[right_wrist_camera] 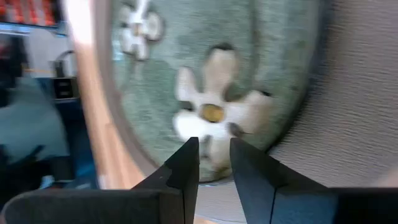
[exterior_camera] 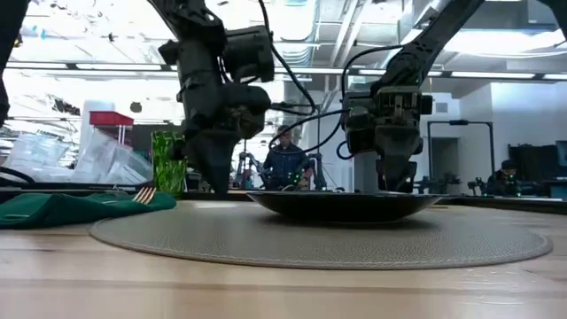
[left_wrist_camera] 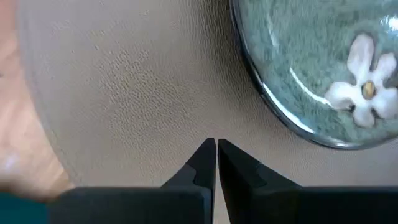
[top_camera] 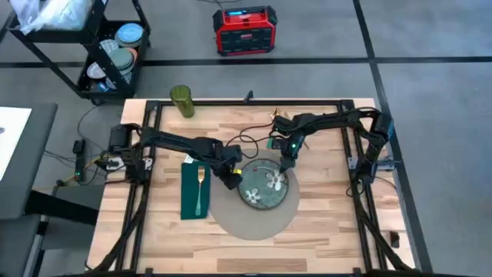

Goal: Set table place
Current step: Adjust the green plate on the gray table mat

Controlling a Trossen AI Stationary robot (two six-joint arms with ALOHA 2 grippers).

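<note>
Left gripper (left_wrist_camera: 216, 148) jaws nearly closed over the placemat (left_wrist_camera: 137, 87); right gripper (right_wrist_camera: 214, 149) jaws slightly parted, empty.

Counter (top_camera: 323, 223): placemat (top_camera: 254, 219) at centre; plate (top_camera: 267, 188) on the placemat's far right part. Napkin (top_camera: 190, 192) just left of the placemat, fork (top_camera: 200, 188) lying on it. Cup (top_camera: 182, 101) at the far left edge. Cart (top_camera: 108, 54) and radio (top_camera: 244, 31) on the floor beyond.

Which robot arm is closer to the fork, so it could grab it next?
Left, probably. The left gripper hovers over the placemat edge, right beside the fork lying on the green napkin. The right gripper sits over the plate, farther away.
</note>
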